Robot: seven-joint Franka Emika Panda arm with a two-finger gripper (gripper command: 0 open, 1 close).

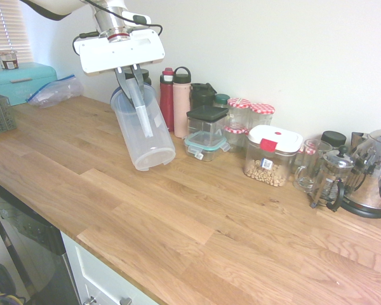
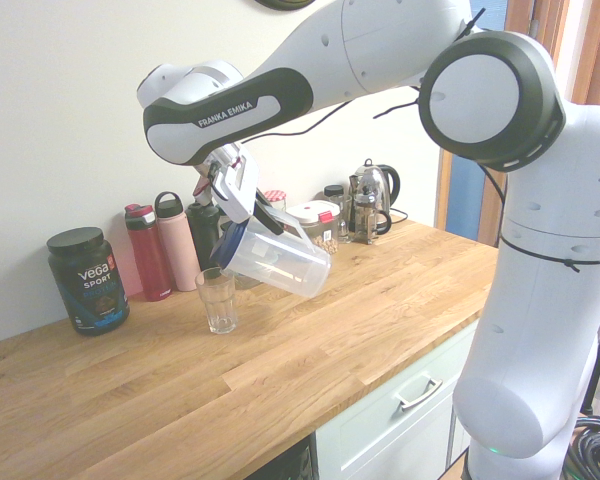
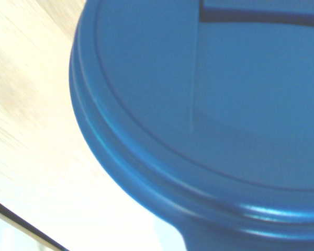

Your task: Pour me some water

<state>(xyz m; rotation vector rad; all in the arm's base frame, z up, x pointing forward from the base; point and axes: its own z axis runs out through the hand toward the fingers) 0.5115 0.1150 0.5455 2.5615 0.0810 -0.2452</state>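
Under the end effector: I see the pitcher [image 2: 275, 262] hanging above the counter [image 2: 280, 370], tipped steeply with its blue lid [image 3: 209, 104] end lowered.
End effector: the end effector [image 1: 132, 75] is clenched on the pitcher's handle [image 1: 140, 105], fingers closed around it.
Pitcher contents: the clear body looks empty to me; I can make out no water level in either outside view.
Glass: the drinking glass [image 2: 216, 299] stands upright on the counter just below the pitcher's lid end; it also looks empty, and I see no stream between the two.
Wrist view: the blue lid fills nearly everything, blurred, with pale wood beside it.
Behind the end effector, by the wall: a red bottle [image 1: 167, 101] and a pink bottle [image 1: 181, 101], both capped, contents hidden.
Further along from the end effector: a clear canister with a black lid [image 1: 207, 126], jars with checked lids [image 1: 262, 114], and a white-lidded container [image 1: 272, 155] holding pale nuts or beans at its bottom.
Far from the end effector: a dark tub labelled Vega Sport [image 2: 88, 279], closed.
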